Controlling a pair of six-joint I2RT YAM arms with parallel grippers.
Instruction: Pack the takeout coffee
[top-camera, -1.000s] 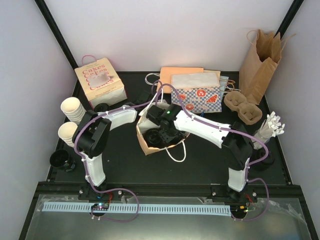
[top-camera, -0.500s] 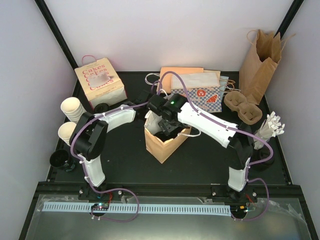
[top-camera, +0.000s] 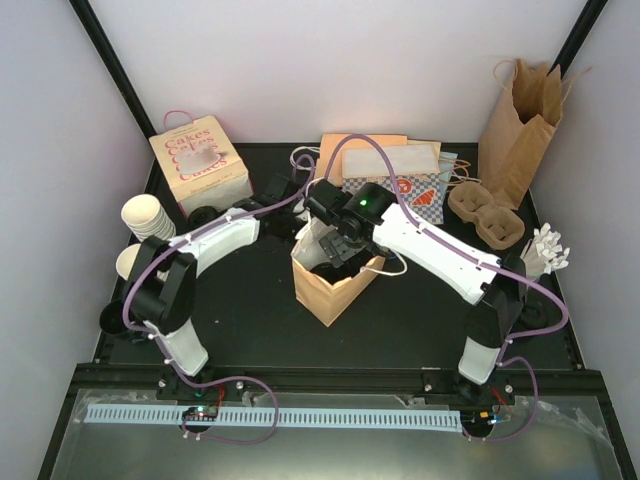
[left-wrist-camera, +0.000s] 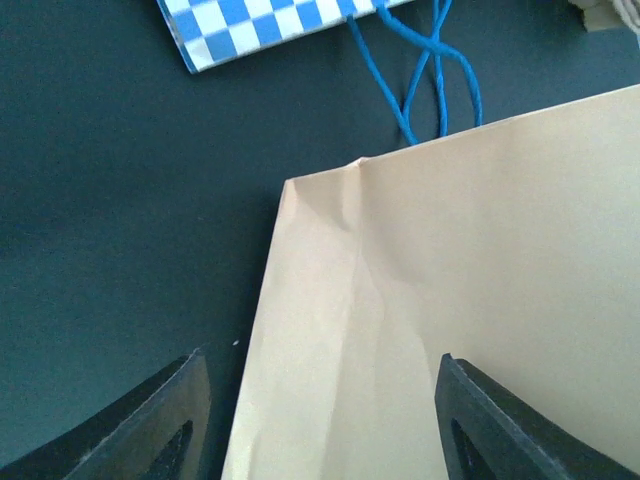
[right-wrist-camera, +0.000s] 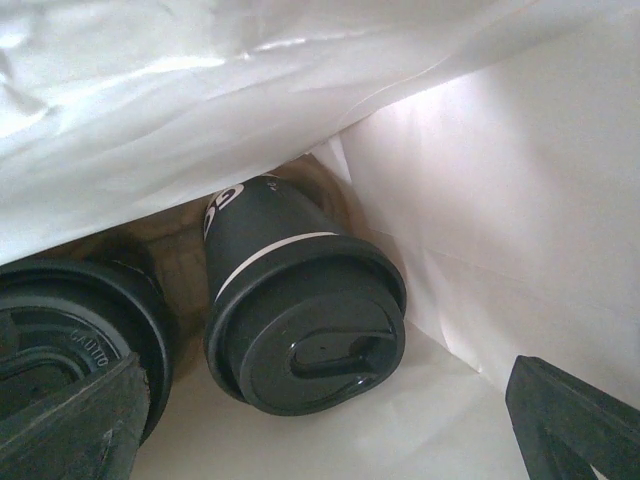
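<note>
Right tool is wide open inside the bag over the coffee, left tool open outside, so retracting could snag the bag and tip it.

Robot lab test cell, dressed as a café takeout counter.

Lab cues:
- plain white wall panels
- black frame posts
- black table
- left arm and right arm bolted side by side at its near edge
- white slotted strip along the front

Café props on the table:
- printed cake box
- stacked paper cups
- tall brown paper bag
- pulp cup carrier
- checkered bag
- kraft bag, standing open mid-table
</note>
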